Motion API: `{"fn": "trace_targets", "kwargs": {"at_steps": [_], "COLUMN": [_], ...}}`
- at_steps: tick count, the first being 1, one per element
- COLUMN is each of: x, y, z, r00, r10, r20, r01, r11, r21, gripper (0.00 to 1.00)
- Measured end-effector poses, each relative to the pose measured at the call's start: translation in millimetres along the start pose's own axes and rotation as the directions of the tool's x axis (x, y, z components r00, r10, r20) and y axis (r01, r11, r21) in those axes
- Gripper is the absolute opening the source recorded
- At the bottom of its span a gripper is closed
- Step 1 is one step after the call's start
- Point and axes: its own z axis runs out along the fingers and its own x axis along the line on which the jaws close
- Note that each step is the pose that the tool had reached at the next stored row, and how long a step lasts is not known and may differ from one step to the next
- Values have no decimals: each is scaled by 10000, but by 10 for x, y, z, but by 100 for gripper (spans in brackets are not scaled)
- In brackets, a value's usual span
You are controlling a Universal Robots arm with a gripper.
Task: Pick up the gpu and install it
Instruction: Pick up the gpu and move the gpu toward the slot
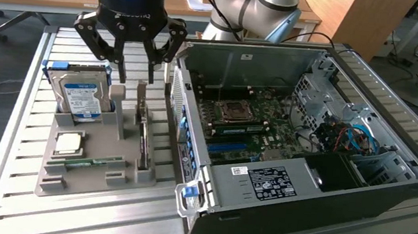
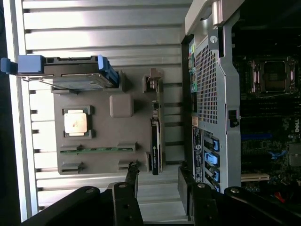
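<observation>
- Toward the exterior view's left of the slatted tabletop, we see a grey holder with a blue-labelled hard drive standing on edge.
- Beside it a processor chip lies flat, with a green memory stick slotted just in front.
- Next comes the gpu, on edge in the holder's slot closest to the case, pale bracket at the far end.
- Above that far end hang the fingers, spread wide and gripping nothing; we see them clear of the gpu, which lines up with their gap.
- Furthest right, the open computer case lies on its side.
</observation>
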Motion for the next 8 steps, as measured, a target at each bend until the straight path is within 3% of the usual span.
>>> {"fn": "trace_targets", "kwargs": {"at_steps": [8], "x": [1], "y": [-1], "z": [19], "r00": [10000], "r10": [0], "r20": [0], "r01": [0], "r11": [10000], "r21": [-1], "gripper": [47]}}
